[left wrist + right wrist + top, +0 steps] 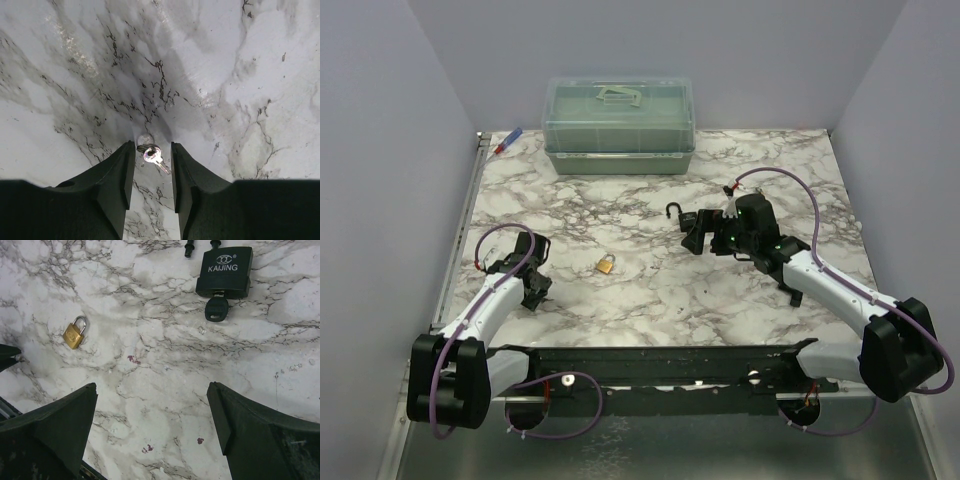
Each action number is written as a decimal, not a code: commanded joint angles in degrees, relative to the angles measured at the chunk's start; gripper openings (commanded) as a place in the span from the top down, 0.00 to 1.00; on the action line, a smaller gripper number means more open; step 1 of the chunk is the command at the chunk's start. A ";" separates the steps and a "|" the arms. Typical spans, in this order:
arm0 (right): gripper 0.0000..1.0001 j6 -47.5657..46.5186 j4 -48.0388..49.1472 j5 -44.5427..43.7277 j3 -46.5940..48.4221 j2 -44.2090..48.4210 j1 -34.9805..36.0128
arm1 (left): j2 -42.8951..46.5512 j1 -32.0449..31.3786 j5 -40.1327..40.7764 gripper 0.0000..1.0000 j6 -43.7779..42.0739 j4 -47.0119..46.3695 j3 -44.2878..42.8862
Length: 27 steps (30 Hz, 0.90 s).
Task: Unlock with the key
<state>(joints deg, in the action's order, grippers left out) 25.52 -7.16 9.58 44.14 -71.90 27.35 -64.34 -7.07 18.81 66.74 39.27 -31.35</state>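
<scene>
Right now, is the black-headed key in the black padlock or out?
In: the key shows only its head, tight against the bottom of the black padlock.

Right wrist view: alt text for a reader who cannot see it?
A black padlock marked KAIJING lies at the top of a white marble-patterned table, with a small black-headed key in its keyhole. A small brass padlock lies apart at picture left, and the right gripper's black fingers stand wide open below.

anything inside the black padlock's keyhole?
Yes: the key sits in the black padlock; only its rounded black head shows outside the body. The shaft is hidden inside the lock.
</scene>
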 commanded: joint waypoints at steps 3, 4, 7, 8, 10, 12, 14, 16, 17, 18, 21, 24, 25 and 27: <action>0.01 -0.47 -1.02 0.96 0.07 -0.32 -0.21 | -0.56 0.46 2.50 0.59 -0.56 -0.48 0.37; 0.01 -0.40 -1.02 0.96 0.08 -0.37 -0.20 | -0.85 0.40 2.73 0.59 -0.56 -0.50 0.28; 0.01 -0.37 -1.02 1.10 0.08 -0.45 -0.20 | -1.75 0.45 2.99 0.59 -0.64 -0.51 0.01; 0.01 -0.26 -1.02 1.11 0.16 -0.51 -0.24 | -2.09 0.45 2.94 0.60 -0.63 -0.51 -0.10; 0.01 -0.38 -0.93 1.11 0.16 -0.64 -0.20 | -2.40 0.40 2.78 0.62 -0.79 -0.64 -0.19; 0.01 -0.31 -0.88 1.13 0.21 -0.78 -0.20 | -2.48 0.41 2.44 0.65 -1.01 -0.95 -0.07; 0.01 -0.23 -0.77 1.17 0.09 -0.98 -0.22 | -2.28 0.44 1.87 0.68 -1.38 -1.47 0.19; 0.01 -0.16 -0.65 1.24 0.00 -1.08 -0.20 | -2.04 0.47 1.36 0.69 -1.52 -2.09 0.47; 0.01 -0.10 -0.52 1.30 0.03 -1.15 -0.20 | -1.90 0.43 1.25 0.71 -1.63 -2.23 0.59; 0.01 -0.07 -0.49 1.31 0.04 -1.27 -0.24 | -1.85 0.47 1.12 0.73 -1.76 -2.34 0.67; 0.01 -0.02 -0.58 1.46 -0.01 -1.30 -0.25 | -1.59 0.43 0.39 0.85 -2.35 -2.97 0.89; 0.01 -0.03 -0.81 1.61 0.12 -0.97 -0.20 | -1.07 0.43 -0.64 0.96 -2.85 -3.74 1.19; 0.01 -0.03 -0.96 1.66 0.09 -0.78 -0.20 | -0.87 0.42 -1.14 1.00 -3.10 -3.93 1.28; 0.01 0.11 -1.40 1.81 0.16 -0.19 -0.21 | -0.36 0.40 -2.19 1.00 -3.36 -4.24 1.29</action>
<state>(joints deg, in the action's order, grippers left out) 25.54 -7.18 10.00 44.14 -72.58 27.35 -65.69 -7.07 19.53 64.18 37.67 -31.27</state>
